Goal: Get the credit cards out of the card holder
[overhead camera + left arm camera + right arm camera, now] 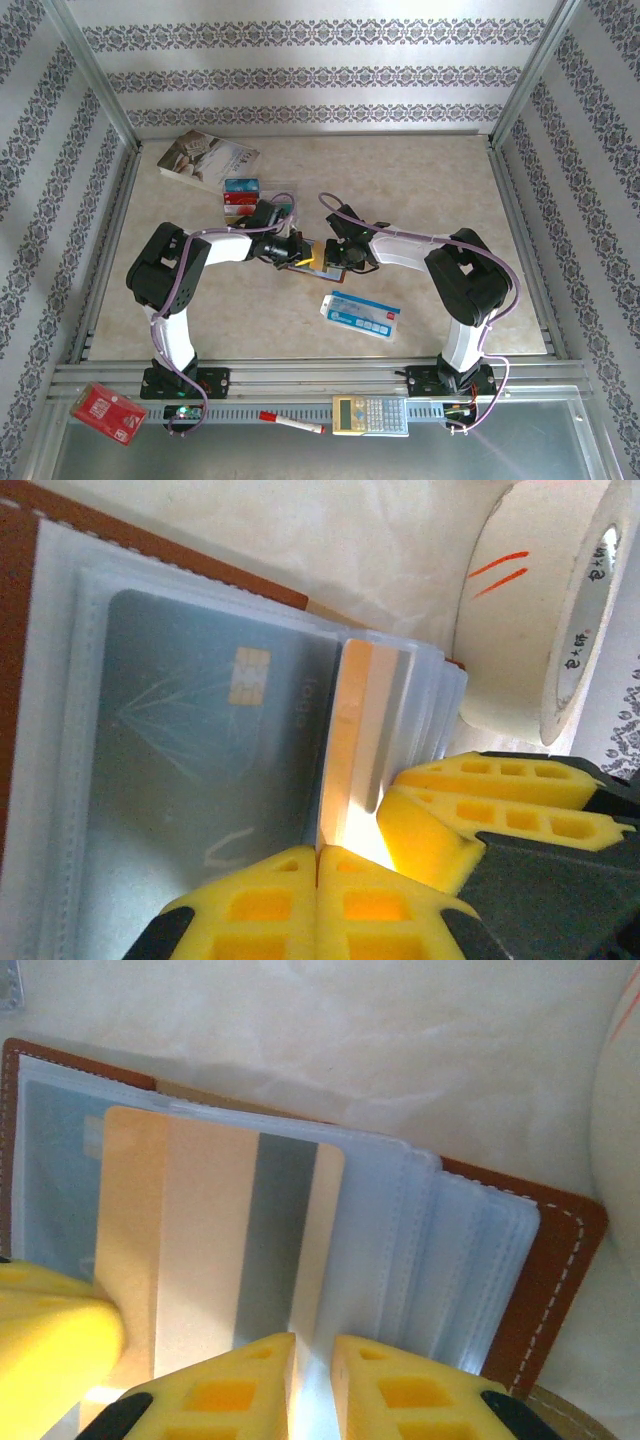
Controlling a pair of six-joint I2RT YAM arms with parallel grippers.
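Brown leather card holder (303, 262) lies open approx mid-tabletop, slightly left of ctr, w/ both your arms meeting over it. Gold card (200, 1240) w/ a dark stripe shows bare among the clear sleeves. Your left jaws are shut, pads (260, 900) pressed together on its near corner. Your right jaws are nearly closed, nipping the edge of a clear sleeve (380, 1250) just beside that card. Grey-blue chip card (200, 740) sits inside another sleeve. White tape roll (540, 620) is just beside the card holder. A few small boxes stand twd the far-left corner, next to a book (205, 158). Blue-and-white packet (360, 313) lies nr the near edge, right of ctr.
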